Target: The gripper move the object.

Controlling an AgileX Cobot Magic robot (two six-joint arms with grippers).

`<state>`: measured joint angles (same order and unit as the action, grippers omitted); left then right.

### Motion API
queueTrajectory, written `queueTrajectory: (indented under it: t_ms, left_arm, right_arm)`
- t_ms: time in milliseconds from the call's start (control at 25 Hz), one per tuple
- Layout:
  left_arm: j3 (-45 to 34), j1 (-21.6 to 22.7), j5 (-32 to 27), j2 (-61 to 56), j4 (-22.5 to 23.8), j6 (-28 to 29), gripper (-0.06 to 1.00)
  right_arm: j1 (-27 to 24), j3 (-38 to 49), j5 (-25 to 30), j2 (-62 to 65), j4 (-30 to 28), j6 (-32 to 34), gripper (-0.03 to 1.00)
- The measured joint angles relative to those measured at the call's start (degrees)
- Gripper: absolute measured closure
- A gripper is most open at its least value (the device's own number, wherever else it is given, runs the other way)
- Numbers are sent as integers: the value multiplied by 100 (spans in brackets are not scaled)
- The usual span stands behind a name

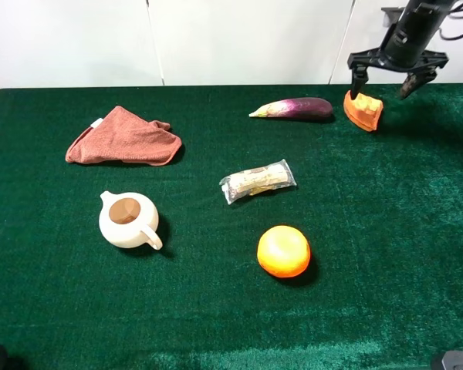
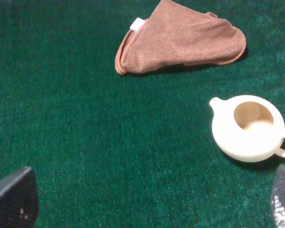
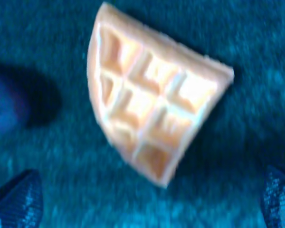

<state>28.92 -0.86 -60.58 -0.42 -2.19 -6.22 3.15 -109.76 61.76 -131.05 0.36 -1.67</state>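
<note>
On the green table [image 1: 370, 231], the right gripper [image 1: 384, 83] hung at the far right, jaws spread wide. The left gripper [image 2: 147, 204], jaws likewise wide, hovered near the cloth [image 2: 180, 40] and teapot [image 2: 249, 128]. Just right of the eggplant [image 1: 297, 109], beneath the right gripper, lay the object [image 1: 363, 110].

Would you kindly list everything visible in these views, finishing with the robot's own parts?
table: one, dark green felt, beneath everything
cloth: one, reddish-brown, far left
teapot: one, cream, lidless, near left
packet: one, clear wrapper, centre
round fruit: one, orange, near centre
aubergine: one, purple, far, right of centre
waffle wedge: one, orange with yellow grid, right of aubergine
right gripper: one, black, open, over waffle wedge
left gripper: one, black, open, near teapot
</note>
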Motion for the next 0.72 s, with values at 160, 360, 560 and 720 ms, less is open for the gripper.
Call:
queueTrajectory:
  t_ms: [160,360,560,720]
  left_arm:
    - [0,0,0,0,0,0,-5]
    - [0,0,0,0,0,0,-5]
    - [0,0,0,0,0,0,-5]
    - [0,0,0,0,0,0,-5]
  right_arm:
    - [0,0,517,357,61,0,28]
    - [0,0,765,812,266,0,28]
    - [70,25,766,1193,271,0,28]
    - [149,407,766,1681,323,28,28]
